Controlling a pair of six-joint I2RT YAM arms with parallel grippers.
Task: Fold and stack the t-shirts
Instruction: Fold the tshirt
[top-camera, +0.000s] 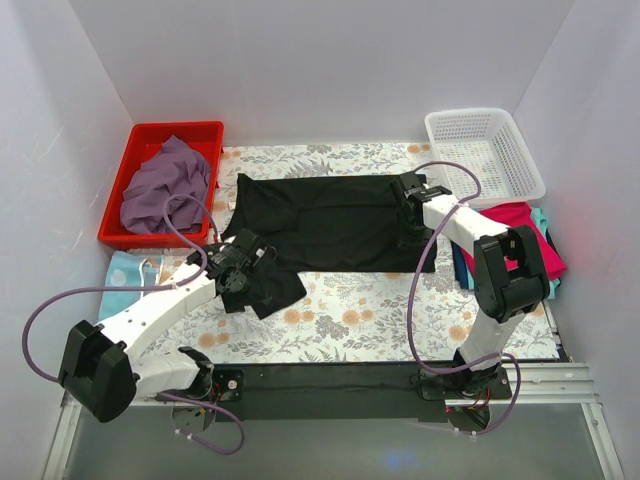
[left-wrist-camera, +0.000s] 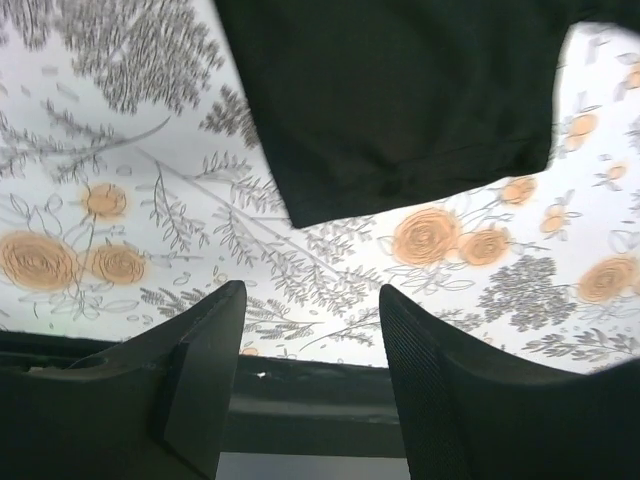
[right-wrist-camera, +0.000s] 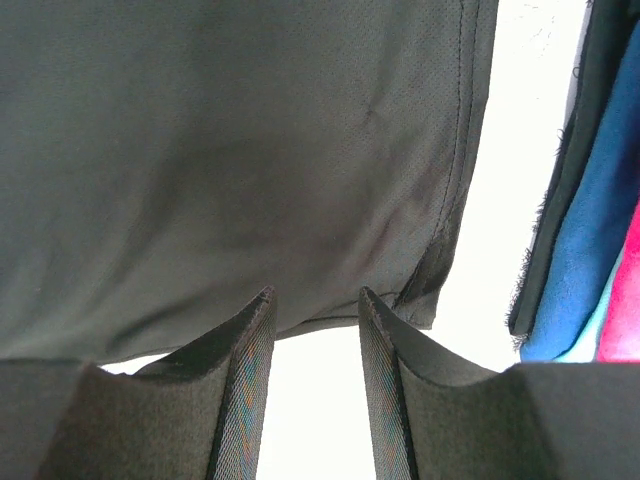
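I counted one black t-shirt (top-camera: 330, 215), spread flat across the middle of the floral table (top-camera: 350, 325), and one purple t-shirt (top-camera: 160, 185) heaped in the single red bin (top-camera: 205, 130) at far left. At the right edge lay one stack showing four colours: magenta t-shirt (top-camera: 520, 218), teal t-shirt (top-camera: 542, 222), dark blue t-shirt (right-wrist-camera: 600, 200) and black t-shirt. One white basket (top-camera: 485, 150) stood behind it.

My left gripper (left-wrist-camera: 310, 290) hung over the black shirt's near-left sleeve, jaws partly open and holding nothing. The sleeve's hem lay just ahead of the fingertips, with bare table between.

My right gripper (right-wrist-camera: 316, 295) sat over the shirt's near-right corner, jaws partly open and gripping nothing, the hem just past the tips. A strip of table separated that hem from the stack. The near half of the table lay bare between my arms.
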